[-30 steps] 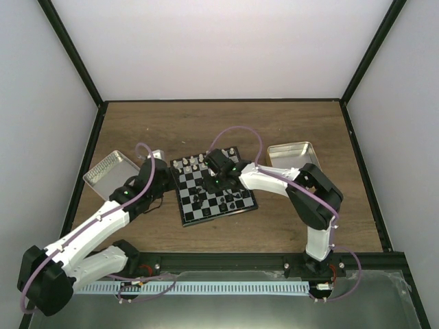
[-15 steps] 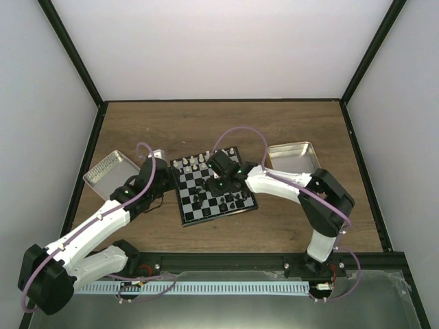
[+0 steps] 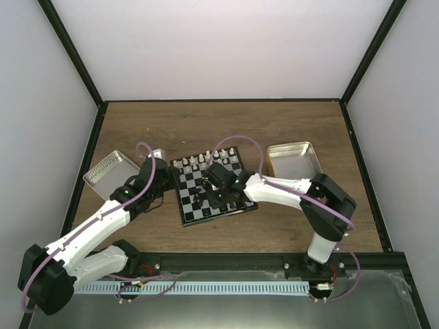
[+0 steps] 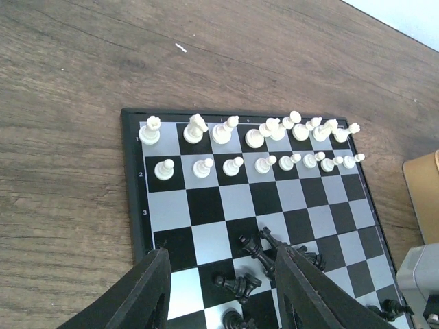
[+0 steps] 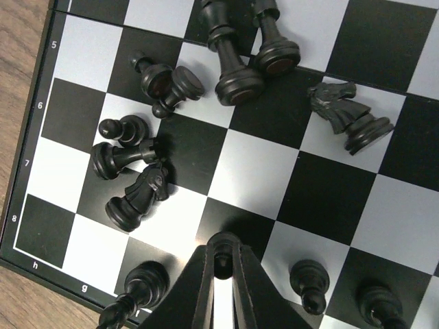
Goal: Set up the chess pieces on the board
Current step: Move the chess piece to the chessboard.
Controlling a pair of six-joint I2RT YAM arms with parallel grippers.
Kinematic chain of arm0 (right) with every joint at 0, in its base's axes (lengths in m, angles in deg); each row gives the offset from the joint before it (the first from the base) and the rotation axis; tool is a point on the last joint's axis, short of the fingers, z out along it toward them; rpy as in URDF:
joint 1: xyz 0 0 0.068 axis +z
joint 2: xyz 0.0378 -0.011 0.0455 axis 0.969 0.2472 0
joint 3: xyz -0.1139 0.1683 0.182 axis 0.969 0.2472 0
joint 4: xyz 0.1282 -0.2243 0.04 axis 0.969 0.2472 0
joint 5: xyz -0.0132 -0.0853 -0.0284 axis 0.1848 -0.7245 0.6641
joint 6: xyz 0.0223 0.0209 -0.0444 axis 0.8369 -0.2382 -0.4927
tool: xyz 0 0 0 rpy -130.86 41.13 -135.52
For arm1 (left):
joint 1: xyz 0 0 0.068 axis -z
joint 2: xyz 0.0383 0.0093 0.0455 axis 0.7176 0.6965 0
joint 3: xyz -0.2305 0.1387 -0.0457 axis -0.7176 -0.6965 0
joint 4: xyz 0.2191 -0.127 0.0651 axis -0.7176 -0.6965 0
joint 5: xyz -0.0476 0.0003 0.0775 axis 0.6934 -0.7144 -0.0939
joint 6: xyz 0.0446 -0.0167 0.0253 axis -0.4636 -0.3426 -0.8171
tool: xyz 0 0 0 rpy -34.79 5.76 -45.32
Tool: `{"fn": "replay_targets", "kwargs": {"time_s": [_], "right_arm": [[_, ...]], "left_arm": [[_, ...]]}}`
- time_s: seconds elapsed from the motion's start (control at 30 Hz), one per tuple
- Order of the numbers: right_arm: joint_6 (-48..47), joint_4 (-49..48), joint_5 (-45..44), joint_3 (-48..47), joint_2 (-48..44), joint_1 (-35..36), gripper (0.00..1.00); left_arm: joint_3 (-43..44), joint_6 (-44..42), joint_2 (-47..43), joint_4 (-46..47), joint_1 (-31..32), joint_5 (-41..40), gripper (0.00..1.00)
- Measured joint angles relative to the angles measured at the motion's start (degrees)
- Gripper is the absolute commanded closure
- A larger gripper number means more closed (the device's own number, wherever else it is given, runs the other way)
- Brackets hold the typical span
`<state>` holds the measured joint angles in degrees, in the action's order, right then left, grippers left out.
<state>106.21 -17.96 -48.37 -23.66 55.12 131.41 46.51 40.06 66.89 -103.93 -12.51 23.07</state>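
Wood table (image 3: 206, 123), white walls; right end effector (image 5: 221, 264) clamps black piece (image 5: 222, 248); left end effector (image 4: 223, 288) parted, empty.

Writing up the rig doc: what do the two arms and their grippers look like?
Both arms have white link shells with black joint housings. A lilac cable loops along the left arm and the right arm. Small green lights glow near both wrists. The left gripper and right gripper have dark tapered fingers.

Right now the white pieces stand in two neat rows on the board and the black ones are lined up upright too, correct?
Not quite. The white pieces do stand in two rows on the board, but the right wrist view shows several black pieces lying toppled in a loose cluster.
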Motion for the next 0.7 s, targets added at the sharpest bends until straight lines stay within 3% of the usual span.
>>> {"fn": "replay_targets", "kwargs": {"time_s": [0.23, 0.5, 0.7], "right_arm": [[0.0, 0.0, 0.0, 0.0, 0.0, 0.4, 0.96], [-0.2, -0.3, 0.0, 0.0, 0.2, 0.4, 0.83], [-0.2, -0.5, -0.1, 0.0, 0.2, 0.4, 0.80]], "left_arm": [[0.0, 0.0, 0.0, 0.3, 0.0, 0.0, 0.56], [0.0, 0.0, 0.0, 0.3, 0.0, 0.0, 0.55], [0.0, 0.0, 0.0, 0.3, 0.0, 0.0, 0.55]]}}
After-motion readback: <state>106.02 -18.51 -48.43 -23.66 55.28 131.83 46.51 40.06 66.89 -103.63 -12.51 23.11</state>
